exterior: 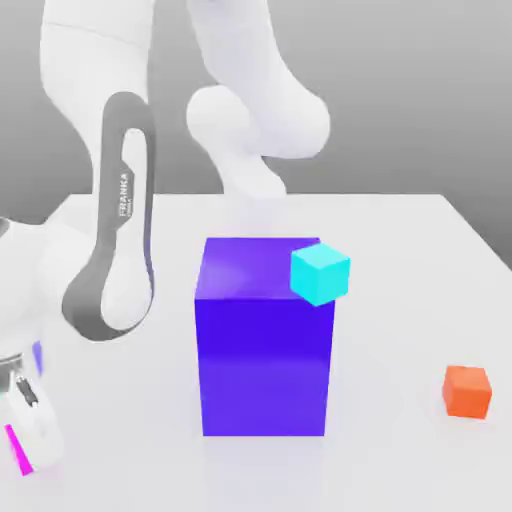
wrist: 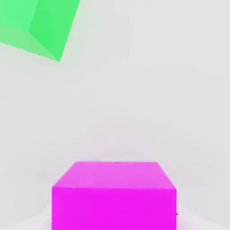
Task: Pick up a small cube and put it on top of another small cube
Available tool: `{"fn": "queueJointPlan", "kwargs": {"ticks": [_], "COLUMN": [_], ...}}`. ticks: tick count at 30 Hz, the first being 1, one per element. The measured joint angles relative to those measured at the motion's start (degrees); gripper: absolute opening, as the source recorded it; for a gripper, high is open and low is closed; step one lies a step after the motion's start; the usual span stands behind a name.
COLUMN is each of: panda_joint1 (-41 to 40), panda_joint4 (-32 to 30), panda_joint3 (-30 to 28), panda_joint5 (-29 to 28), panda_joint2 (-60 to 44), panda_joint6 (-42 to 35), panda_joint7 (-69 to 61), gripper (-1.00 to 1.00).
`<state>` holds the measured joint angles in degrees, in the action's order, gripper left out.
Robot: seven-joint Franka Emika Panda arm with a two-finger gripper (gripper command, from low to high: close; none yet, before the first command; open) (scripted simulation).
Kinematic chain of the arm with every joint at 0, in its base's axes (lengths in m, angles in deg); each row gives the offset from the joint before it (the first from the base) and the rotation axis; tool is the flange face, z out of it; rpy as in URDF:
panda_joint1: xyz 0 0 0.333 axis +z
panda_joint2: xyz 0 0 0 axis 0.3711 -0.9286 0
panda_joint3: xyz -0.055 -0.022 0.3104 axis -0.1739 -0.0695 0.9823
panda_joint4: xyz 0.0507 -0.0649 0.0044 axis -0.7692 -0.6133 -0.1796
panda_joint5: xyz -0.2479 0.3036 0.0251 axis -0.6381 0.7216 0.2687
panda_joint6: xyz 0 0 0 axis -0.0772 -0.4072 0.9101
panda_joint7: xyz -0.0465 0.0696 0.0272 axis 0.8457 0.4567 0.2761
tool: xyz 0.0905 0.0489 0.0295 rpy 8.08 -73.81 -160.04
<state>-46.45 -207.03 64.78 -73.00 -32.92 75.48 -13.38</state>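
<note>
A small magenta-pink cube [wrist: 113, 197] sits on the white table, close under the hand camera. In the exterior view only a thin magenta strip of this cube [exterior: 16, 452] shows at the bottom left corner, beside the white hand. My gripper [exterior: 27, 440] hangs low over the table there, right at the cube. A green cube [wrist: 38, 24] lies on the table a short way beyond the magenta one in the hand view.
A big violet-blue block [exterior: 262, 350] stands mid-table. A cyan cube [exterior: 320, 273] shows at its upper corner on the exterior view's right. An orange cube [exterior: 467, 391] rests on the table [exterior: 400, 230] at the right. The arm's links rise on the left.
</note>
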Motion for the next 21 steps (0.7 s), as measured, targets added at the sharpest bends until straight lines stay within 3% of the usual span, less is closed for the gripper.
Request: {"fn": "queueJointPlan", "kwargs": {"ticks": [3, 14, 17, 18, 21], "panda_joint1": [1.20, 3.93, 3.49, 3.23, 3.23], "panda_joint4": [1.23, 23.49, 25.62, 25.88, 25.88], "panda_joint3": [-1.48, -4.46, -3.80, -3.42, -3.42], "panda_joint5": [-1.25, 0.50, 2.13, 2.63, 2.63], "panda_joint2": [3.18, -4.63, -9.76, -11.45, -11.45], "panda_joint6": [-4.40, -19.32, -16.46, -15.04, -15.04], "panda_joint7": [2.74, 21.03, 21.55, 21.34, 21.34], "gripper": [-1.00, -1.00, -1.00, 1.00, 1.00]}}
